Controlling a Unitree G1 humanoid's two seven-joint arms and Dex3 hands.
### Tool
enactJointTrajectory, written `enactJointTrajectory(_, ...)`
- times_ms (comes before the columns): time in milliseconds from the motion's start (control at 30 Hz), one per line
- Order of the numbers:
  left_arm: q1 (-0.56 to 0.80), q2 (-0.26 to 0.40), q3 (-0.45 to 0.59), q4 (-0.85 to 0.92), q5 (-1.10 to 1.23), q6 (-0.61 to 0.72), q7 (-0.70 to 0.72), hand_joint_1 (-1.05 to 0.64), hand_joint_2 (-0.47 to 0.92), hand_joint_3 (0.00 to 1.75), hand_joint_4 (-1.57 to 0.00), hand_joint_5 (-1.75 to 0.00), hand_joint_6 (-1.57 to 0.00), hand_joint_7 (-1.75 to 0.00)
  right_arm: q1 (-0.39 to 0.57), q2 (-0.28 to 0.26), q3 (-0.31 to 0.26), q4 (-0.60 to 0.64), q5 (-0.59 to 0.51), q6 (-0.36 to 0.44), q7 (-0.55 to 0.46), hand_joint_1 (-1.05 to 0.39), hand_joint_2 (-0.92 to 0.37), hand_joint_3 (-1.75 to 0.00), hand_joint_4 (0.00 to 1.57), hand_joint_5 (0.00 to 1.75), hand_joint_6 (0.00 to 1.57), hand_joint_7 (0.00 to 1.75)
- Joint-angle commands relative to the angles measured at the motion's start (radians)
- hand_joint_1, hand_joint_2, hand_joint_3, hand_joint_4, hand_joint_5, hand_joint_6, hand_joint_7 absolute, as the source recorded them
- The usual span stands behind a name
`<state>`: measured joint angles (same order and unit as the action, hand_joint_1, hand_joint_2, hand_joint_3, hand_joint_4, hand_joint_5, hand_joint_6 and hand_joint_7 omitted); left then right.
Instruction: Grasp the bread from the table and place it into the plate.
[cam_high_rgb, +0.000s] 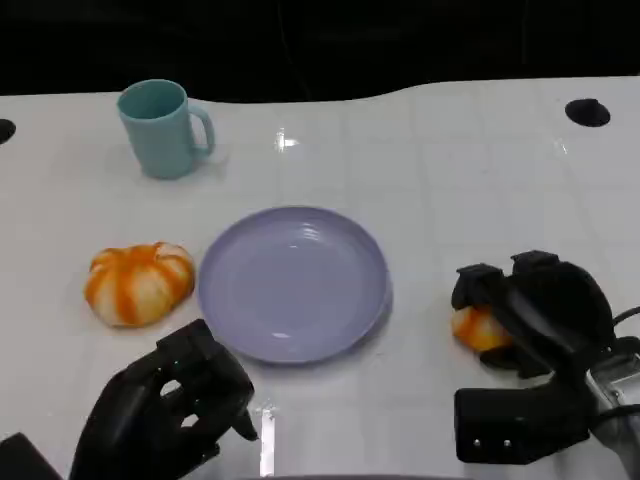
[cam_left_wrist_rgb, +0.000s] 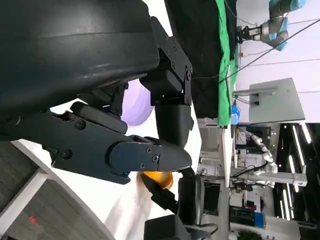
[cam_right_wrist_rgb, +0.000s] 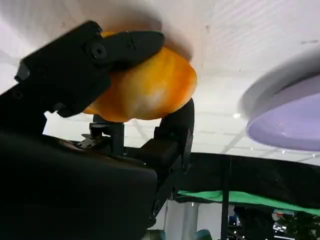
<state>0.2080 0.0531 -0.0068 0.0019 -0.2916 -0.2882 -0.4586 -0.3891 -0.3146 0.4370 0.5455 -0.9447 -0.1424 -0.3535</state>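
Right wrist view first: bread (cam_right_wrist_rgb: 150, 87), orange and rounded, wrapped by the black fingers (cam_right_wrist_rgb: 125, 42) of the right hand (cam_right_wrist_rgb: 100, 100), one finger laid over it and another curled up behind. Seen from the head view as a small orange lump (cam_high_rgb: 478, 328) against the white table (cam_high_rgb: 450, 180), just off the right rim of the purple plate (cam_high_rgb: 293, 283), tucked under the right hand (cam_high_rgb: 535, 310). Closed around the bread, then, though whether lifted off the table yet cannot be told. Grasp step in hand by this reading; placing not yet done, plate bare. Next move likely calls for a lift clear of the table, a short carry toward the plate's middle, and a release only once above it. Further out: left hand (cam_high_rgb: 170, 410) near the plate's front left rim, fingers curled loosely with nothing in them; a second, larger orange-and-white bun (cam_high_rgb: 139, 282) left of the plate; a teal mug (cam_high_rgb: 160, 128) well behind it.
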Motion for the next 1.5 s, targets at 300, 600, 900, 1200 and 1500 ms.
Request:
enactJointTrajectory(300,0.000,0.009,0.005,0.001,0.007,-0.008,0.005,-0.55,0.92,0.32,-0.65,-1.75,-0.58,-1.50,-0.067,-0.010,-0.006,0.070,0.054,-0.077,-0.138,-0.18,-0.47,-1.04,0.93,1.75,0.68,1.74)
enactJointTrajectory(600,0.004,0.006,0.000,-0.010,0.011,0.005,0.012,-0.54,0.92,0.32,-0.64,-1.75,-0.58,-1.50,-0.084,-0.005,-0.024,-0.008,0.112,-0.140,-0.146,-0.19,-0.30,-1.16,0.94,1.75,0.68,1.75)
enactJointTrajectory(900,-0.006,0.007,0.002,0.017,0.013,-0.011,0.008,-0.53,0.92,0.32,-0.65,-1.75,-0.58,-1.50,-0.119,0.083,-0.027,-0.085,0.240,-0.195,-0.019,-0.19,-0.32,-1.35,0.98,1.75,0.74,1.75)
enactJointTrajectory(1200,0.002,0.005,-0.005,0.011,0.014,-0.004,0.008,-0.56,0.92,0.30,-0.64,-1.75,-0.59,-1.49,-0.240,0.199,0.001,0.065,0.255,-0.241,-0.009,-0.22,-0.27,-1.45,1.00,1.75,0.76,1.75)
enactJointTrajectory(1500,0.010,0.003,-0.014,0.002,0.032,-0.010,0.019,-0.55,0.92,0.33,-0.65,-1.75,-0.60,-1.50,-0.381,0.327,0.063,0.356,0.219,-0.264,-0.074,-0.22,-0.29,-1.38,1.00,1.75,0.77,1.73)
